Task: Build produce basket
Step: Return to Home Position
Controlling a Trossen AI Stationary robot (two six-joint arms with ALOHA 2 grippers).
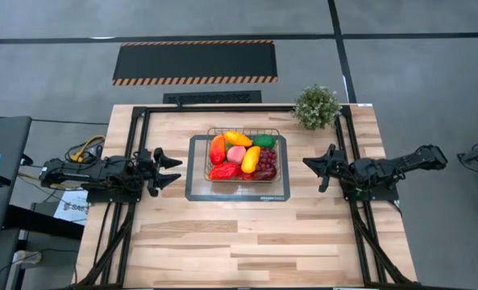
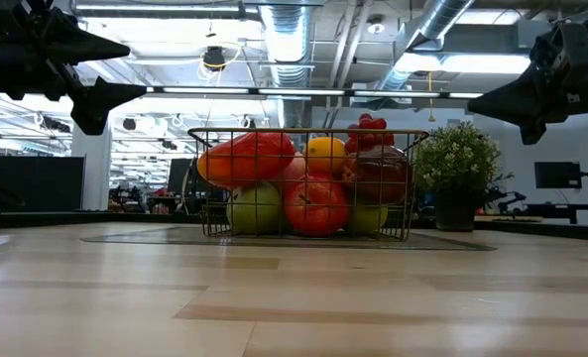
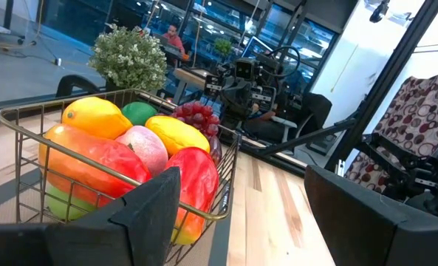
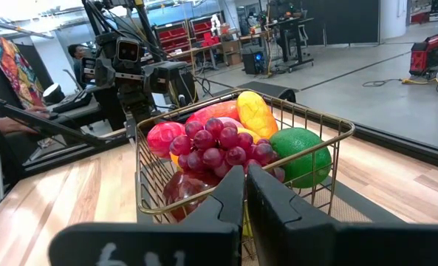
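Observation:
The wire-mesh basket (image 1: pixel 243 130) stands on a flat grey tray (image 1: pixel 197 192) at the middle of the table. It is piled with produce (image 1: pixel 240 155): red, orange, yellow, pink and green pieces and a purple grape bunch (image 4: pixel 222 144). My left gripper (image 1: pixel 172 169) hovers level to the left of the basket, open, with nothing between its fingers (image 3: pixel 152 214). My right gripper (image 1: pixel 307 162) hovers level to the right of the basket, shut and empty, pointing at the basket's near corner (image 4: pixel 246 192).
A bushy potted plant (image 1: pixel 316 106) stands at the table's far right corner. Bare wood lies between the tray and the table's near edge (image 1: pixel 247 250). A black mat with striped edges (image 1: pixel 194 62) lies on the floor beyond the table. People sit in the room behind.

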